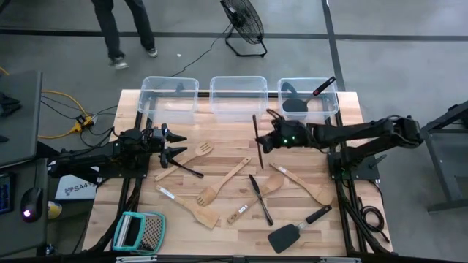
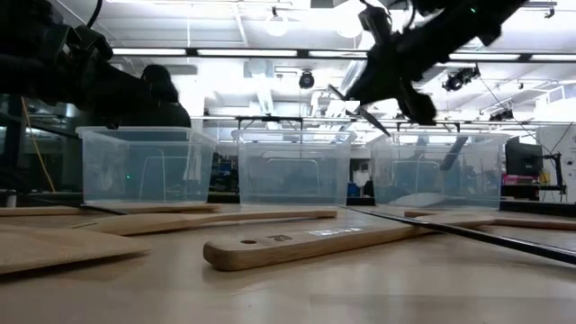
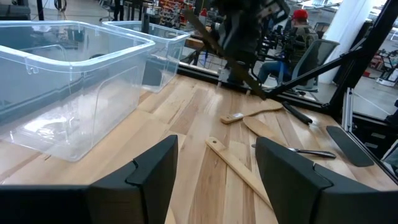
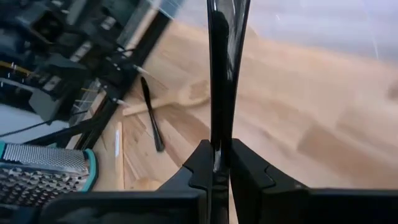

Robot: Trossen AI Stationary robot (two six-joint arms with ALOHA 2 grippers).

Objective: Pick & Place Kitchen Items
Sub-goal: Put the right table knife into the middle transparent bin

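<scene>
- High view: the right gripper [image 1: 265, 140] sits above the desk [image 1: 227, 131] near the middle bin [image 1: 238, 96], its jaws closed on a dark utensil [image 1: 256, 131] that stands across the gripper. The left gripper [image 1: 175, 143] hangs over the desk's left side with jaws spread, holding nothing. Wooden spoons and spatulas [image 1: 219, 188] lie scattered between the arms; a black spatula [image 1: 292, 232] lies near the front edge. The right bin [image 1: 307, 99] holds one black utensil. A grater [image 1: 140, 232] lies at the front left corner. A person's legs [image 1: 124, 29] show on the floor beyond.
- Low view: the right gripper [image 2: 369, 99] is raised above the three bins, the dark utensil in it tilted. A wooden handle [image 2: 306, 245] lies flat in front.
- Left wrist view: the spread fingers [image 3: 155, 168] frame bare desk and a wooden spoon [image 3: 239, 169]; the left bin [image 3: 68, 87] is beside them.
- Right wrist view: the fingers [image 4: 202, 165] pinch the dark utensil [image 4: 221, 74]; the grater [image 4: 46, 174] lies far below.
</scene>
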